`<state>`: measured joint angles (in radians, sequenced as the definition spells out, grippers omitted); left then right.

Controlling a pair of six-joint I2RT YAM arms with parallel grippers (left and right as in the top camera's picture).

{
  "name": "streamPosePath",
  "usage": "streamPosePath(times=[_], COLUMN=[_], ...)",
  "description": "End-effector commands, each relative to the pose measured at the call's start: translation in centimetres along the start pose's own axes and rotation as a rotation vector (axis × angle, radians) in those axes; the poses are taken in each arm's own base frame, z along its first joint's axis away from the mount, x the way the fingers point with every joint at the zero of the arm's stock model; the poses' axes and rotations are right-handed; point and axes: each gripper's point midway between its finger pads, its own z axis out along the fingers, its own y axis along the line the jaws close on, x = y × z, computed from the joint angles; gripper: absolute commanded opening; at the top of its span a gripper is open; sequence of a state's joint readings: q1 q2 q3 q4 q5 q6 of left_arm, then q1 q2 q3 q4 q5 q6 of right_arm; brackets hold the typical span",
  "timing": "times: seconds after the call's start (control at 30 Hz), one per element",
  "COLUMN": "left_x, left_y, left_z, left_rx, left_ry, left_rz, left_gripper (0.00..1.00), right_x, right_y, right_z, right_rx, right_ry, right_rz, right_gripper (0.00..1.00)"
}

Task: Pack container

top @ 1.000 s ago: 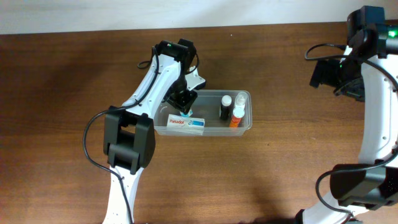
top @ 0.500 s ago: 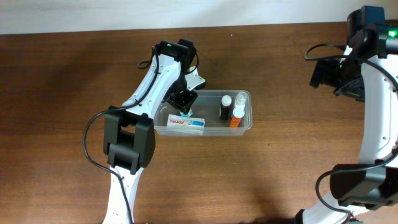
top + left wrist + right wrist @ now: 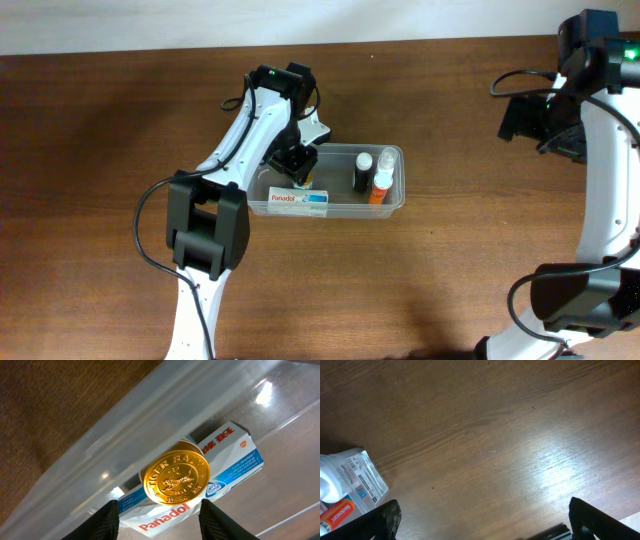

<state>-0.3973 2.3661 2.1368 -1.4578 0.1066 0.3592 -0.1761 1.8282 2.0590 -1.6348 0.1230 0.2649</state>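
The clear container (image 3: 342, 210) sits mid-table. It holds a white and blue Panadol box (image 3: 298, 200), a black bottle (image 3: 361, 172), an orange bottle (image 3: 380, 187) and a white bottle (image 3: 388, 160). My left gripper (image 3: 297, 166) hovers over the container's left end, open. In the left wrist view a gold Tiger Balm tin (image 3: 176, 476) stands next to the Panadol box (image 3: 237, 455) beside the container wall (image 3: 150, 415). The tin is free of the open fingers (image 3: 162, 525). My right gripper (image 3: 485, 522) is wide open and empty over bare table.
The right arm (image 3: 560, 110) is at the far right of the table. In the right wrist view a white labelled bottle (image 3: 355, 477) and an orange Redoxon tube (image 3: 337, 512) lie at the lower left. The table is brown wood.
My left gripper has opened wider, leaving the gold tin next to the Panadol box. The right arm has not moved.
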Motion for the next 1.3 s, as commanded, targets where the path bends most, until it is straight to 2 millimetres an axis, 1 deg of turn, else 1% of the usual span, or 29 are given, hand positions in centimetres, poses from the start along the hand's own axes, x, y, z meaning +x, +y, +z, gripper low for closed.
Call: streamPosePath(times=[0.0, 0.1, 0.2, 0.3, 0.37, 0.43, 0.47, 0.5, 0.53, 0.57, 0.63, 0.77, 0.87, 0.93, 0.97, 1.03, 1.2, 1.27], left_x=[0.3, 0.5, 0.4, -0.1, -0.6, -0.9, -0.8, -0.8, -0.7, -0.6, -0.1, 1.7, 3.7, 5.0, 6.1, 7.3, 10.7, 12.7], left_y=[-0.3, -0.4, -0.5, -0.6, -0.8, -1.0, -1.2, -1.3, -1.5, -1.7, -2.1, -3.3, -4.5, -5.3, -5.9, -7.1, -7.6, -8.3], left_z=[0.4, 0.0, -1.5, -3.6, -6.1, -8.6, -10.2, -10.9, -12.4, -13.9, -16.1, -20.9, -24.8, -26.8, -28.4, -30.2, -33.5, -35.3], left_rx=[0.008, 0.011, 0.006, -0.009, -0.028, -0.048, -0.059, -0.063, -0.076, -0.087, -0.099, -0.111, -0.112, -0.113, -0.117, -0.101, -0.180, -0.229], left_ry=[0.020, 0.028, 0.016, -0.025, -0.079, -0.135, -0.168, -0.181, -0.215, -0.257, -0.312, -0.433, -0.541, -0.599, -0.644, -0.700, -0.797, -0.850], left_rz=[0.014, 0.012, 0.006, 0.000, -0.001, -0.009, -0.008, -0.006, -0.004, -0.026, -0.055, -0.155, -0.227, -0.251, -0.244, -0.225, -0.231, -0.175], left_gripper=[0.55, 0.56, 0.56, 0.56, 0.57, 0.61, 0.69, 0.75, 0.94, 0.99, 0.99, 0.99, 0.99, 0.99, 0.99, 0.99, 0.99, 0.99], right_x=[-0.2, -0.2, -0.2, -0.2, -0.2, -0.2, -0.2, -0.2, -0.2, -0.2, -0.2, -0.2, -0.2, -0.2, -0.2, -0.2, -0.2, -0.2], right_y=[-0.2, -0.2, -0.2, -0.2, -0.2, -0.2, -0.2, -0.2, -0.2, -0.2, -0.2, -0.2, -0.2, -0.2, -0.2, -0.2, -0.2, -0.2], right_z=[-0.5, -0.5, -0.5, -0.5, -0.5, -0.5, -0.5, -0.5, -0.5, -0.5, -0.5, -0.5, -0.5, -0.5, -0.5, -0.5, -0.5, -0.5], right_rx=[0.000, 0.000, 0.000, 0.000, 0.000, 0.000, 0.000, 0.000, 0.000, 0.000, 0.000, 0.000, 0.000, 0.000, 0.000, 0.000, 0.000, 0.000], right_ry=[-0.020, -0.020, -0.020, -0.020, -0.020, -0.020, -0.020, -0.020, -0.020, -0.020, -0.020, -0.020, -0.020, -0.020, -0.020, -0.020, -0.020, -0.020], right_rz=[0.007, 0.007, 0.007, 0.007, 0.007, 0.007, 0.007, 0.007, 0.007, 0.007, 0.007, 0.007, 0.007, 0.007, 0.007, 0.007, 0.007, 0.007], right_gripper=[0.98, 0.98, 0.98, 0.98, 0.98, 0.98, 0.98, 0.98, 0.98, 0.98, 0.98, 0.98, 0.98, 0.98, 0.98, 0.98, 0.98, 0.98])
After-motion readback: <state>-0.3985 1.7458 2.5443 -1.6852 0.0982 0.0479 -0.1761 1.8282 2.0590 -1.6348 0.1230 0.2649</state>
